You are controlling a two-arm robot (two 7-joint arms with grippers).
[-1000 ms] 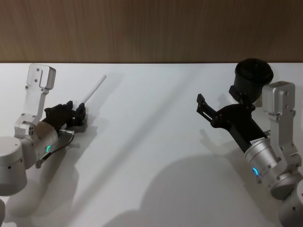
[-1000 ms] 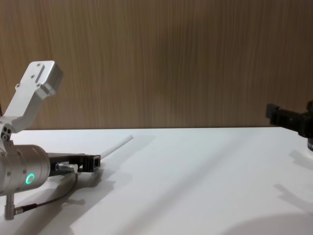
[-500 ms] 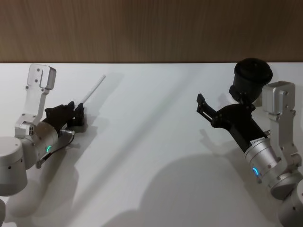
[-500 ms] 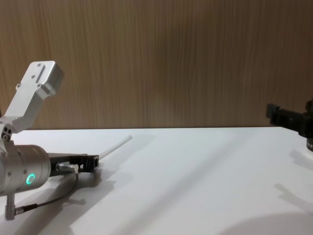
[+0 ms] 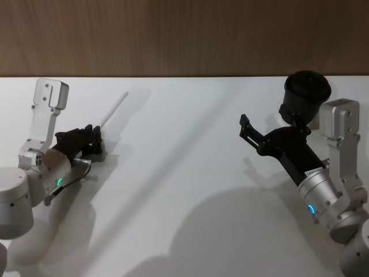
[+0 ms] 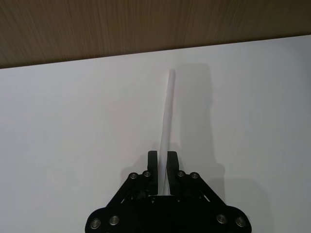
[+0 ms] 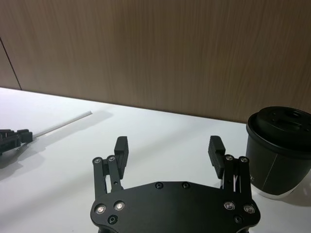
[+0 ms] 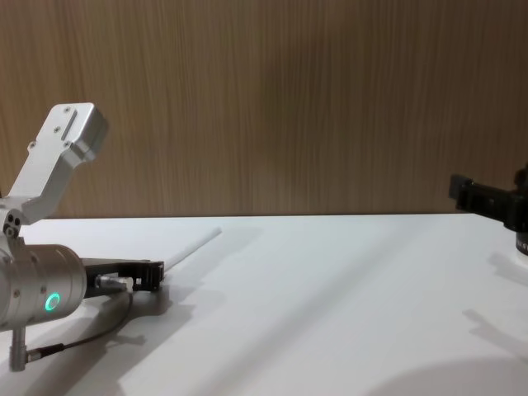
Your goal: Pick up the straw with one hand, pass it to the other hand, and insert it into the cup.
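Jo: Back it comes! Over the last second the left pincer has slid a touch toward the near left, and the straw has travelled with it, its far tip a shade closer in than before.

Sam: And look at the grip, Jo. From the left wrist, the fingers are pressed in on the straw's near end, the white tube running straight out between them over the desk.

Jo: So it's low at the left side of the desk, straw pointing away toward the far wall. Is its tip off the surface?

Sam: Can't call that one from here. In the chest view it slants up and away from the left pincer, but that could just be the angle.

Jo: Over on the right?

Sam: The right pincer hangs above the desk, aimed toward the middle, fingers spread wide with nothing between them. It's well apart from the straw.

Jo: And the target?

Sam: A dark cup with a black lid, upright at the far right, just beside that right arm.
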